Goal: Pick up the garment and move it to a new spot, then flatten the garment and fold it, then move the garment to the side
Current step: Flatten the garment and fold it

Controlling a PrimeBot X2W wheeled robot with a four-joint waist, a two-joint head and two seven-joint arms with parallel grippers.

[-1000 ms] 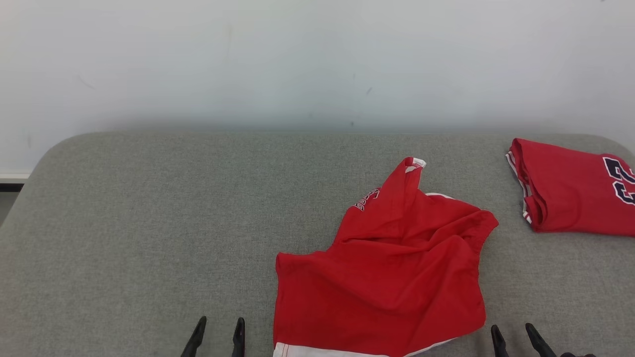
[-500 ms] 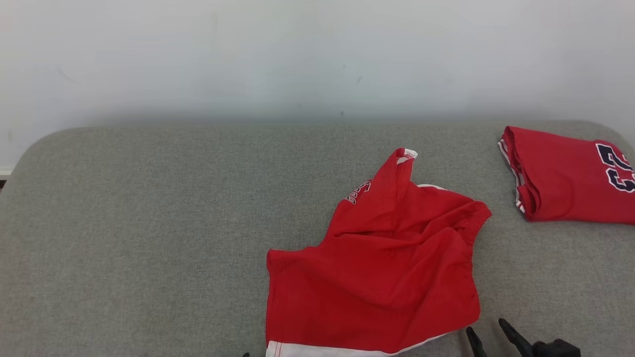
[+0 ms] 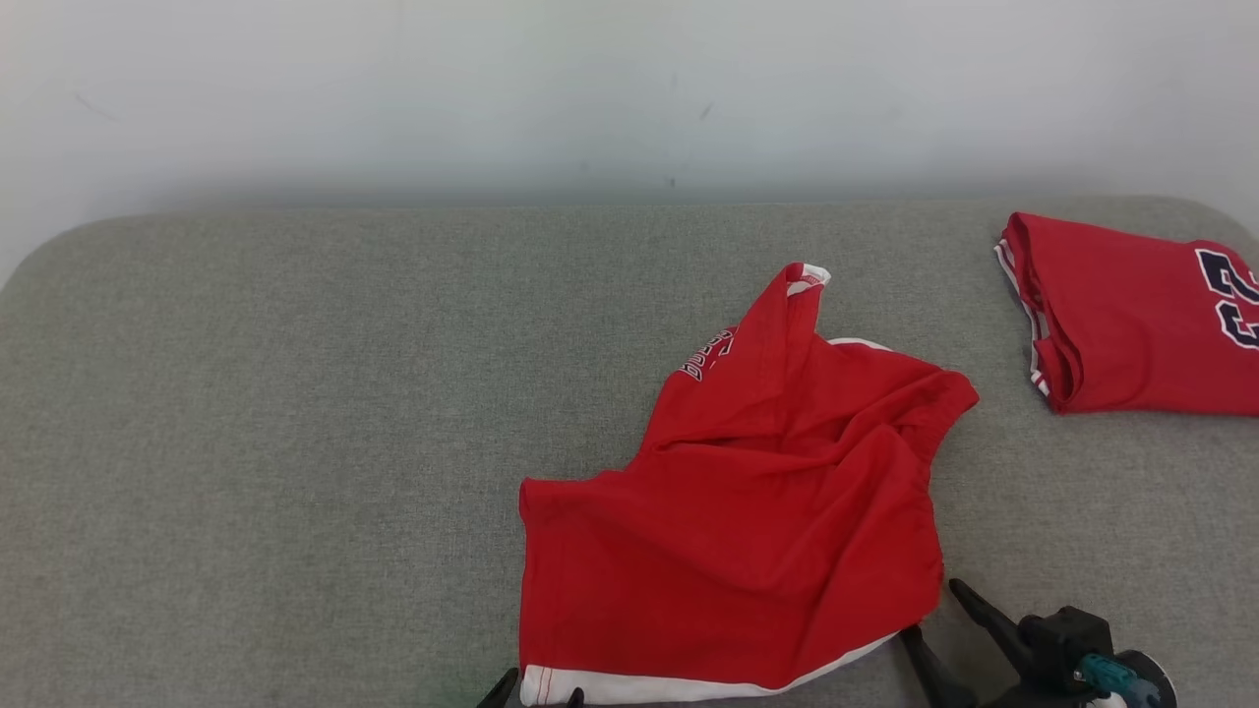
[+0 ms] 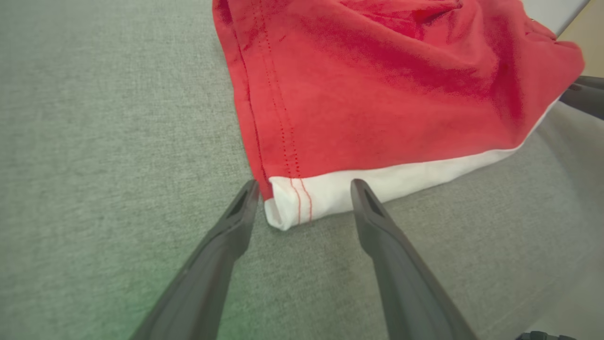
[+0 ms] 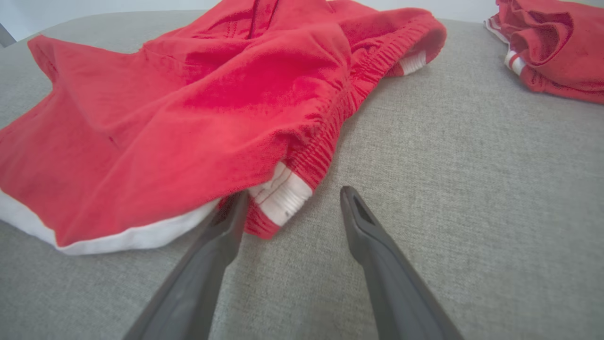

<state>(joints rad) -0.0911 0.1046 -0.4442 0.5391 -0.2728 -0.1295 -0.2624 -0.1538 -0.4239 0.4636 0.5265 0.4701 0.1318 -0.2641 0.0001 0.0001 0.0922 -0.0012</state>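
Red shorts point(image 3: 757, 511): left end effector point(image 4: 304, 185) spread astride the white hem corner; right end effector point(image 5: 293, 192) spread around the waistband corner

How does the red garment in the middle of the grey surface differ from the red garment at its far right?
The middle garment lies loose and wrinkled, one strip pointing toward the wall; the right garment is folded into a compact stack. The middle garment shows a white band along its near edge; the right garment shows dark numerals. Both are red with white trim and rest on the grey surface.
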